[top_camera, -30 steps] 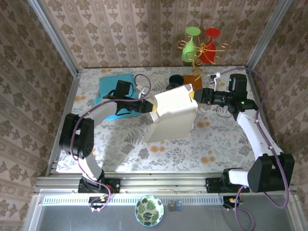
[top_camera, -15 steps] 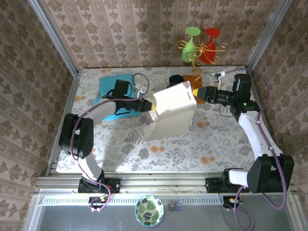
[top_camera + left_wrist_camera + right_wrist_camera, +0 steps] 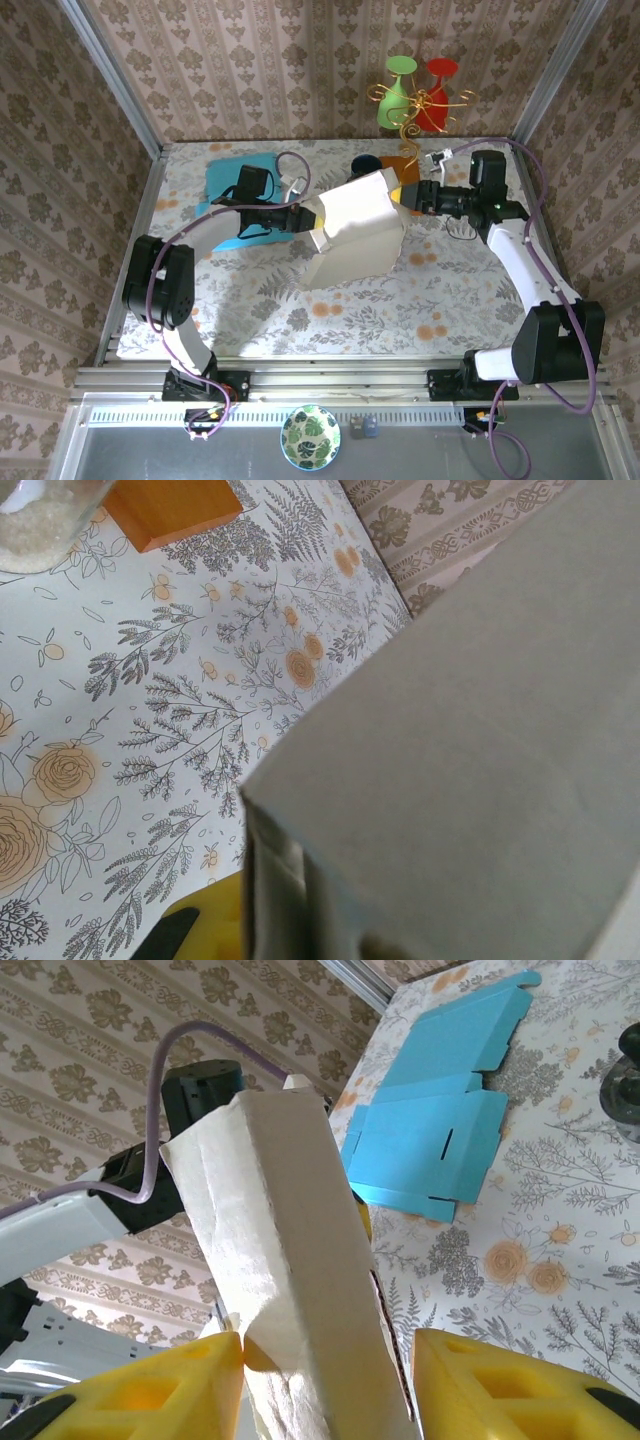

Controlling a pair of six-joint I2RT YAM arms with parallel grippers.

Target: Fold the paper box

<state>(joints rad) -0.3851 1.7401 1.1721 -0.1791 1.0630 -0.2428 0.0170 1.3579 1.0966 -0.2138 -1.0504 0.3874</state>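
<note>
The white paper box [image 3: 355,235] hangs tilted above the middle of the table, partly formed, with its far edge raised. My left gripper [image 3: 312,220] is shut on the box's left edge; in the left wrist view the grey box wall [image 3: 480,730] covers most of the jaws, with one yellow finger [image 3: 215,920] beside it. My right gripper [image 3: 402,193] straddles the box's upper right edge. In the right wrist view the box [image 3: 300,1260] stands between the yellow fingers: the left finger [image 3: 170,1390] touches it, the right finger [image 3: 500,1390] stands apart from it.
A flat blue cardboard blank [image 3: 235,185] lies at the back left, behind the left arm. An orange block [image 3: 400,165] and a dark cup [image 3: 365,167] sit at the back centre. A green and a red glass on a wire stand [image 3: 415,95] rise behind them.
My right gripper is still at the box's right edge and its jaws have narrowed around it. The box has tilted and shifted a little. The left gripper keeps its hold.
</note>
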